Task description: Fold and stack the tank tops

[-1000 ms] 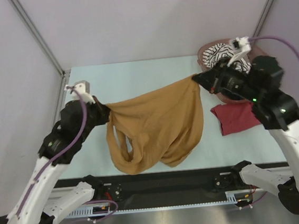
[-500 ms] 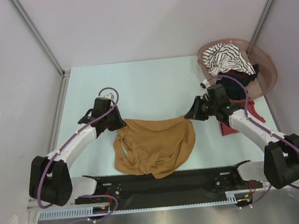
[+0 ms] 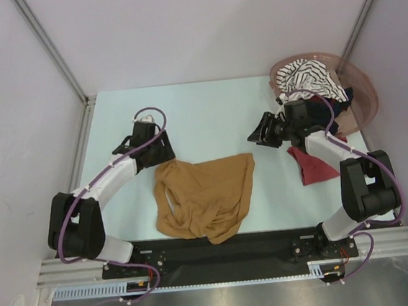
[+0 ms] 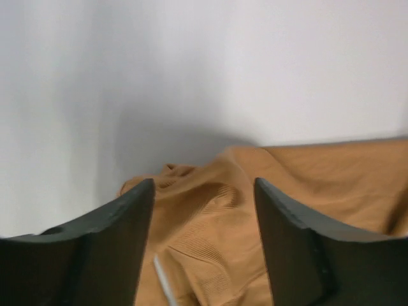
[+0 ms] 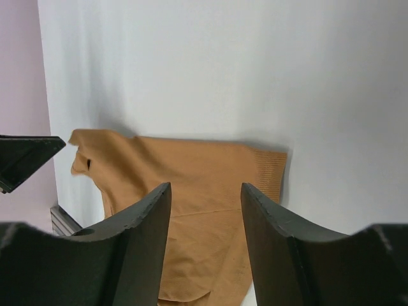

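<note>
The mustard-brown tank top lies crumpled on the table in front of the arm bases. Its top edge runs between both grippers. My left gripper hovers open at the garment's upper left corner, and in the left wrist view the ribbed cloth sits below the open gripper, untouched. My right gripper stands open just beyond the upper right corner. The right wrist view shows the cloth flat beyond the empty gripper. The dark red tank top lies at the right.
A pinkish-brown oval basket at the back right holds a black-and-white striped tank top and a black one. Side walls and metal posts border the table. The arm base rail runs along the near edge.
Both grippers have opened and let go of the mustard-brown top. It went from hanging stretched between them to lying on the table, and both arms came down low.
</note>
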Controlling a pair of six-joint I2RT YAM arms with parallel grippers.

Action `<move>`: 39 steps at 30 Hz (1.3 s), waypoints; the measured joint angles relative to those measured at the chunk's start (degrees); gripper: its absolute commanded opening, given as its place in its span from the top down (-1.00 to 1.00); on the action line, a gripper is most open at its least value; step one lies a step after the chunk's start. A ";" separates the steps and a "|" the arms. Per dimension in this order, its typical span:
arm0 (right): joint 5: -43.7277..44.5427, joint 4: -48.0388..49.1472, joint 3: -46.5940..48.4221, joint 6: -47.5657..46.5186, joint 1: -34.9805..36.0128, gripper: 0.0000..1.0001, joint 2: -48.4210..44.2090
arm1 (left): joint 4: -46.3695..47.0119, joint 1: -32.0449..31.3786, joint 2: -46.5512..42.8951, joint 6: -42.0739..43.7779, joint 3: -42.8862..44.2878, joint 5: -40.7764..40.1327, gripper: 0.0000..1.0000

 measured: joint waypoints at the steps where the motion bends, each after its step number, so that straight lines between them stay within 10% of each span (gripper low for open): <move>1: -0.24 0.04 0.00 -0.15 -0.11 -0.08 0.00 | -0.13 0.00 -0.20 -0.11 0.00 -1.03 -0.56; 23: -3.56 5.92 -8.44 -1.57 -0.37 0.02 7.48 | -0.59 -5.44 -21.09 -1.55 -9.49 -3.76 -0.72; 30: -5.31 8.39 -8.48 -0.22 -0.46 0.82 9.51 | -1.42 -5.84 -25.22 -1.55 -11.47 -2.93 -0.72; 39: -4.50 7.96 -13.27 -0.33 -5.09 1.00 -0.28 | -1.16 -10.97 -24.81 -2.78 -13.33 -0.83 -0.61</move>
